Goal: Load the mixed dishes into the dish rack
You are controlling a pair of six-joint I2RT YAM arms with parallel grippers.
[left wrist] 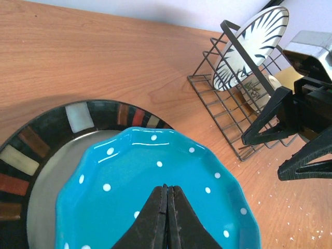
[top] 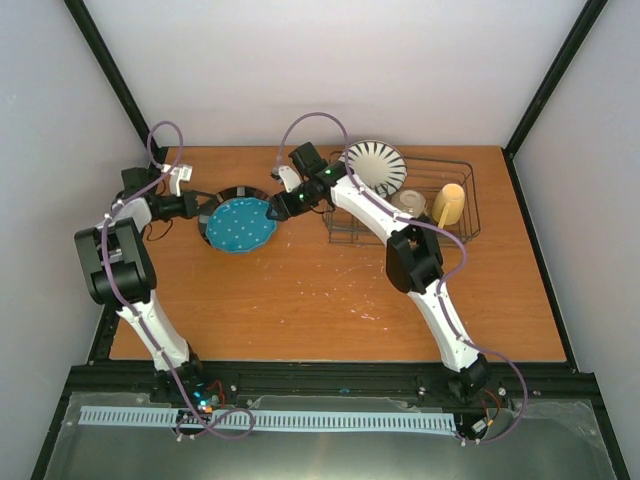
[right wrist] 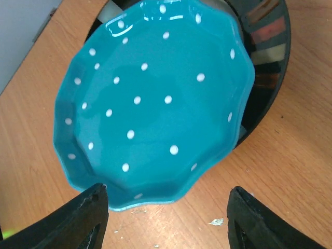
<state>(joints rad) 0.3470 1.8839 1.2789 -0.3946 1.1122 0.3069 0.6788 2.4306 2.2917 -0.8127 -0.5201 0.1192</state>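
Nearest the arm bases the table [top: 330, 300] carries no dishes. Farther in, at about 10 o'clock from its middle, the teal plate [right wrist: 150, 104] lies on a dark plate with coloured rim patches [left wrist: 31, 150]. It sits off-centre, with its 3 o'clock edge overhanging the dark rim toward the table.

The left gripper [left wrist: 167, 194] comes in from 9 o'clock. Its fingers are pressed together with nothing between them, and the tips are over the teal plate; contact cannot be judged. The right gripper [right wrist: 167, 196] is at the plate's 3 o'clock edge. Its jaws are spread wide to either side of the rim and hold nothing.

Farthest, at about 1 o'clock, the dish rack [left wrist: 223, 111] already holds the striped plate [top: 375, 165] on edge, a small bowl [top: 408, 200] and the yellow mug [top: 450, 205].

The likely trouble is the grasp. The rim is glossy and scalloped, so a shallow pinch could slide off, or could drag the dark plate along. If the left tips bear down off-centre, the teal plate may tip or skate. The two wrists are close together and could knock each other. The path to the rack passes the striped plate, and a swinging plate could strike it or the wire wall.
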